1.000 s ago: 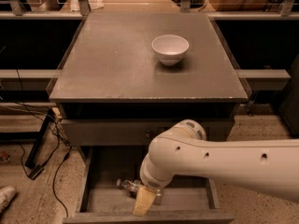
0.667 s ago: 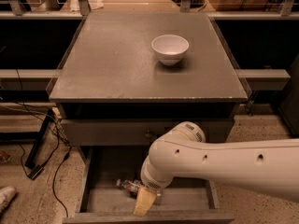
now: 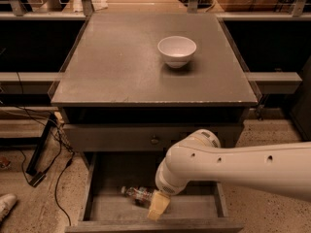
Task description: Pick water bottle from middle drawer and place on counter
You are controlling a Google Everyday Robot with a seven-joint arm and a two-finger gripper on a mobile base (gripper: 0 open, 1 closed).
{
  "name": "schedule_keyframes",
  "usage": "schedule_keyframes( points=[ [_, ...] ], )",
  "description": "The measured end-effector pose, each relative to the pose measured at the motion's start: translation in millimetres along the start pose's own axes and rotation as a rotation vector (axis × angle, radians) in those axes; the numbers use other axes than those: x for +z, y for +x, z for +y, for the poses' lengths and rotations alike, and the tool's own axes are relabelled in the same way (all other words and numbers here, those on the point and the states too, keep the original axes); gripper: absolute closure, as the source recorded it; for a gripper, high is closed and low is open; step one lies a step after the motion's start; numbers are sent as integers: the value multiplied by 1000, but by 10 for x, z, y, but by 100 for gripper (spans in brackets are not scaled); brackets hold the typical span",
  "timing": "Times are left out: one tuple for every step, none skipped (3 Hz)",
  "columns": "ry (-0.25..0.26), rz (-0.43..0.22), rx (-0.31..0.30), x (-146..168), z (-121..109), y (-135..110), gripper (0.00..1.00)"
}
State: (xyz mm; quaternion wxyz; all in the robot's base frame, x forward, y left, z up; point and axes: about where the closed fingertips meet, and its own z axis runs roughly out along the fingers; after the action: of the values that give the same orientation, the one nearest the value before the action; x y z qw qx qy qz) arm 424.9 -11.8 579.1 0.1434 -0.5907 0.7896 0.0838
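A large white robot arm (image 3: 233, 166) enters from the right edge and crosses the lower half of the view, its rounded wrist bending down into an open drawer.

Behind and above it stands a grey drawer cabinet. Its broad, flat, square top serves as the table (image 3: 121, 67), with a clear glassy rim along the edges.

Below the table is a closed grey drawer front (image 3: 112, 137) with a small round metal knob (image 3: 154, 140) at its middle. Under that, the middle drawer (image 3: 109, 208) is pulled out toward the viewer, a wide shallow box with a flat bottom and low side walls.

A white bowl (image 3: 177, 50) sits upright on the table, right of centre and toward the back.

The gripper (image 3: 159, 207), tan in colour, hangs from the wrist down inside the middle drawer, near its front wall. Whether it is open or closed cannot be told.

The water bottle (image 3: 137, 194), small and clear with a reddish band, lies on its side on the drawer bottom. It sits just left of the gripper, its right end meeting the tan tip; it is not gripped.

Dark cables (image 3: 53, 144) trail over the speckled floor to the left of the cabinet.
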Motion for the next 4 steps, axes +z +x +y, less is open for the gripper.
schedule_keyframes(
  points=[
    [-13, -43, -7, 240, -109, -115, 0],
    [-13, -45, -5, 245, -112, -116, 0],
    [16, -58, 36, 478, -279, -67, 0],
    [16, -58, 36, 479, -278, -67, 0]
  ],
)
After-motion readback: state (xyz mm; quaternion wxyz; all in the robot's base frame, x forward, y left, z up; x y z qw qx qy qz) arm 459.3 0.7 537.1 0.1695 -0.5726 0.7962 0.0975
